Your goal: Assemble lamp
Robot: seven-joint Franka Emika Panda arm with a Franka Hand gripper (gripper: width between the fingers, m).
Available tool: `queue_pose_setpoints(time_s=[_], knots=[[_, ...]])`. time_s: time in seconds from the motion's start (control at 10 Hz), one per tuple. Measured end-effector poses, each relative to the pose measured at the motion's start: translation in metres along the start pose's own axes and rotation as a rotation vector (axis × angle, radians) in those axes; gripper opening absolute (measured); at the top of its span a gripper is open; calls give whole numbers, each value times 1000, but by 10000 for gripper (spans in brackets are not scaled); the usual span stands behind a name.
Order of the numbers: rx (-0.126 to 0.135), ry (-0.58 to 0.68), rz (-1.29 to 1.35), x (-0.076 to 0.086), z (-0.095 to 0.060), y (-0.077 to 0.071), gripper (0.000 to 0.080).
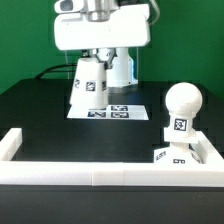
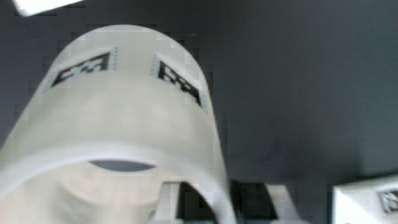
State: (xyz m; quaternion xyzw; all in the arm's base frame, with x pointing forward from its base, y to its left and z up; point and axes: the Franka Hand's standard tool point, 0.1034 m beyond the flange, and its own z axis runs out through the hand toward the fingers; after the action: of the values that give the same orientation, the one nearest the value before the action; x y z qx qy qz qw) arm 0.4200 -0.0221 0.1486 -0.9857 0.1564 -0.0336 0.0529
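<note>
The white cone-shaped shade (image 1: pixel 90 80) with black-and-white tags hangs tilted from my gripper (image 1: pixel 101 56), just above the table at the back, left of centre. In the wrist view the shade (image 2: pixel 125 110) fills much of the left half of the picture, and my gripper (image 2: pixel 221 202) is shut on its rim wall, one finger inside and one outside. The ball-shaped bulb (image 1: pixel 183 101) stands upright with its neck in the low base block (image 1: pixel 176 152) at the exterior view's right, near the front corner. The gripper is well away from the bulb.
The marker board (image 1: pixel 110 110) lies flat on the black table under and beside the shade. The long white rail edging (image 1: pixel 100 172) runs along the front and up both sides. The robot's white body stands at the back.
</note>
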Motion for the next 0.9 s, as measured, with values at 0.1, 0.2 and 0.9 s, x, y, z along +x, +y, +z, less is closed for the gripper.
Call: queue_pose_setpoints(time_s=[0.1,0.2,0.9], knots=[[15,16,27,3,-8,-17,44],[16,28,39,7,-12,-28,44],[56,37,58,27,-24,-68,44]])
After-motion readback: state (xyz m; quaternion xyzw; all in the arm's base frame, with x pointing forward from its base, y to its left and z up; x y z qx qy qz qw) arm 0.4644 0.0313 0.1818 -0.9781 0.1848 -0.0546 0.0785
